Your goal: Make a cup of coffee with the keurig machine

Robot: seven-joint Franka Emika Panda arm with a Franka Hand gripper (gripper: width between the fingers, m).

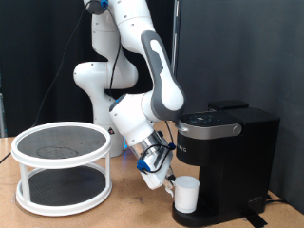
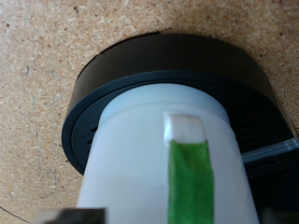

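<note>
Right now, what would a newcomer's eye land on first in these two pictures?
The white arm curling down so its gripper sits beside the cup, which stands on the drip base of the keurig machine at the exterior view's right. At the exterior view's left stands a white two-tier round rack with dark mesh shelves. The wrist view is filled by the cup, a green tape strip running down its handle.

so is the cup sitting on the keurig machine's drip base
Touching. In the wrist view the cup stands on the machine's round black drip base; the exterior view shows it under the keurig machine brew head.
</note>
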